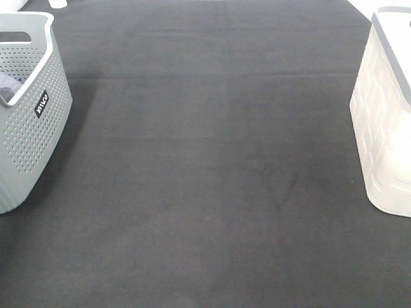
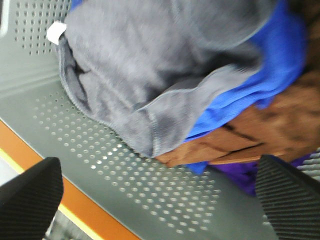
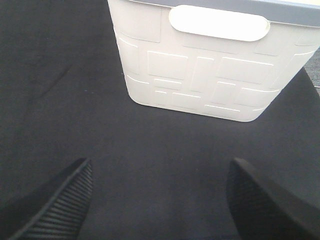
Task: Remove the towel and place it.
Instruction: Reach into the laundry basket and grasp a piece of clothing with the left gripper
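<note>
In the left wrist view the towel (image 2: pixel 150 65), a crumpled grey-lavender cloth with a small white tag (image 2: pixel 56 32), lies on top of a pile inside the grey perforated basket (image 2: pixel 100 165). My left gripper (image 2: pixel 155 167) hangs open just above that pile, its two black fingers (image 2: pixel 30 200) wide apart and holding nothing. My right gripper (image 3: pixel 161 165) is open over the black table, facing the white basket (image 3: pixel 200 75). Neither gripper shows in the high view, where only a sliver of greyish cloth (image 1: pixel 8 88) shows in the grey basket (image 1: pixel 32 128).
Under the towel lie a bright blue cloth (image 2: pixel 270 60), a brown cloth (image 2: pixel 260 130) and a purple one (image 2: pixel 240 175). The grey basket stands at the table's left edge and the white basket (image 1: pixel 385 128) at its right edge, on a black table cover (image 1: pixel 212 160).
</note>
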Tool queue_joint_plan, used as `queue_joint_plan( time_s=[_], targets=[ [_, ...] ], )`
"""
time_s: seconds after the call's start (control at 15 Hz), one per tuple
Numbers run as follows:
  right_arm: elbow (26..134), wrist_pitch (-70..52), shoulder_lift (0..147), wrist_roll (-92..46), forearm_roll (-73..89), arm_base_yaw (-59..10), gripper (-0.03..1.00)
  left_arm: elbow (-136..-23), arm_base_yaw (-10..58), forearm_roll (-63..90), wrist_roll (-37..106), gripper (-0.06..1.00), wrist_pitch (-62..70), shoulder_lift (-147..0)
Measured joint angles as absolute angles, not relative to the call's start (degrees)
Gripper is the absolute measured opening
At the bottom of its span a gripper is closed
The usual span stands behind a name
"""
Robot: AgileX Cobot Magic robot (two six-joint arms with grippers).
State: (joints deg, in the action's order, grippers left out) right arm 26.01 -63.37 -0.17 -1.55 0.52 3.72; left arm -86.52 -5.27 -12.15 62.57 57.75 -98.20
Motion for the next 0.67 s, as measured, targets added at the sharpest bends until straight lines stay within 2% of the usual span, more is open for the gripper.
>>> queue_joint_plan(
  time_s=[0.27,0.67],
  targets=[
    [26.0,-63.4,-0.2,-1.5,0.5,3.7,0.68,-86.6,-7.0,-21.4,69.2,0.96,52.1,-106.6],
    [26.0,-63.4,-0.2,-1.5,0.5,3.7,0.68,-86.7,-7.0,-22.1,70.3,0.92,47.0,-113.3]
  ],
)
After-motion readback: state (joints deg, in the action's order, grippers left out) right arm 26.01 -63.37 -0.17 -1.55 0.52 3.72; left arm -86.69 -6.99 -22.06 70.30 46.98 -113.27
